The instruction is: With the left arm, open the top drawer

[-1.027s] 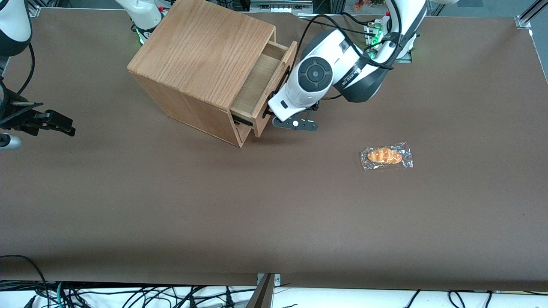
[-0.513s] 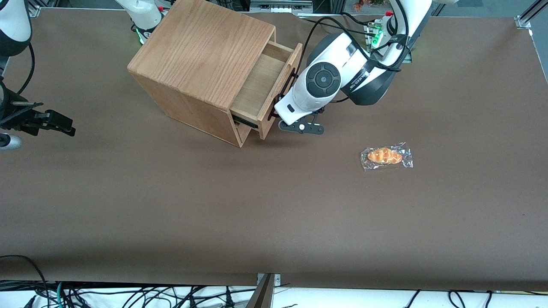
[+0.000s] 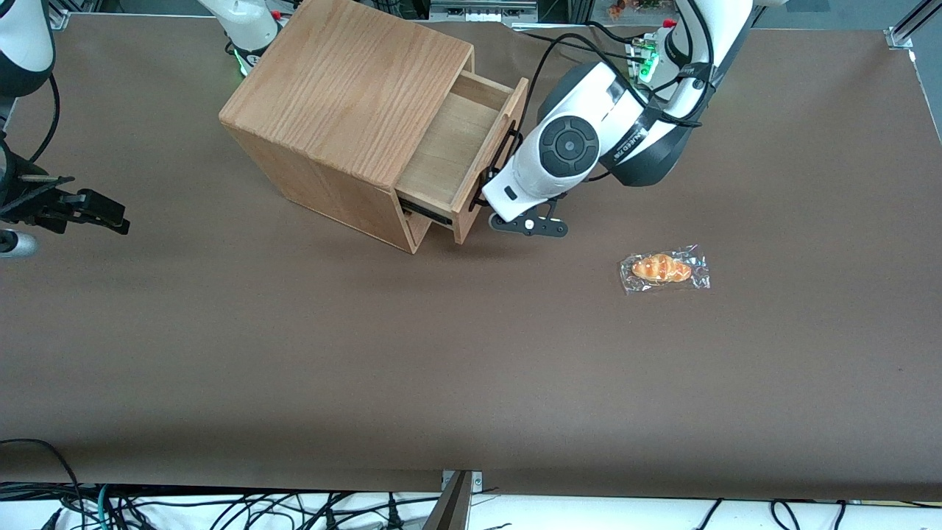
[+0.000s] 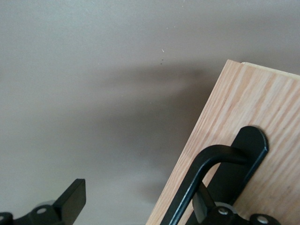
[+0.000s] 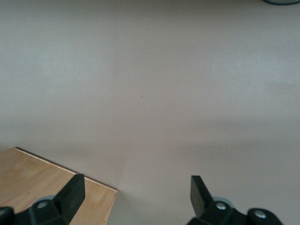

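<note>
Oak top drawer (image 3: 462, 151) juts partly out of the cabinet (image 3: 346, 110), since the left arm (image 3: 589, 143) has its gripper (image 3: 491, 193) hooked, fingers spread, around the black handle (image 4: 201, 183).

Shallow light-oak top drawer (image 3: 456, 140) is sticking out of the cube-shaped oak cabinet (image 3: 346, 88) on the brown table (image 3: 441, 353). Black gripper (image 3: 491, 193) is sitting at its front's black bar handle (image 3: 502, 156). Clear-wrapped bread roll (image 3: 664, 269) is lying nearer the camera, toward the working arm's end.
</note>
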You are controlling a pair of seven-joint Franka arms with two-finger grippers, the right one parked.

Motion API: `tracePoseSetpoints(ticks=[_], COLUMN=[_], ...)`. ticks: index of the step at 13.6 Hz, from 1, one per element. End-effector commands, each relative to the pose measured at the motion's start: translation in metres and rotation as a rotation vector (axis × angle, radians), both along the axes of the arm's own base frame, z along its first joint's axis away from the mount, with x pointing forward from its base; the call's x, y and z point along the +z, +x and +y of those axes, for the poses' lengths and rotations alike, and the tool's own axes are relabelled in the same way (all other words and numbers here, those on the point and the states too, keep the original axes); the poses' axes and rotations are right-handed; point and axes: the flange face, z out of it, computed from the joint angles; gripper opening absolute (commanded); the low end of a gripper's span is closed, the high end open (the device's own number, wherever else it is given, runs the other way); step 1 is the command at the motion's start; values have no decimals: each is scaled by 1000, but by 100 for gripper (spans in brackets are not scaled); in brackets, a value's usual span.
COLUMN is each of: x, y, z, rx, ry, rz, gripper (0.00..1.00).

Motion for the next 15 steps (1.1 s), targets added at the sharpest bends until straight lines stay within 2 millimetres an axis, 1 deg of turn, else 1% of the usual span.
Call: tracePoseSetpoints(ticks=[1, 3, 5, 8, 11, 15], x=[17, 19, 19, 23, 24, 20], y=[30, 31, 34, 34, 25, 6], z=[33, 34, 40, 40, 27, -1], rx=[60, 61, 70, 80, 66, 76], ry=[6, 5, 9, 10, 7, 17], rz=[-85, -88, -83, -87, -86, -74], gripper=[100, 100, 100, 100, 100, 100])
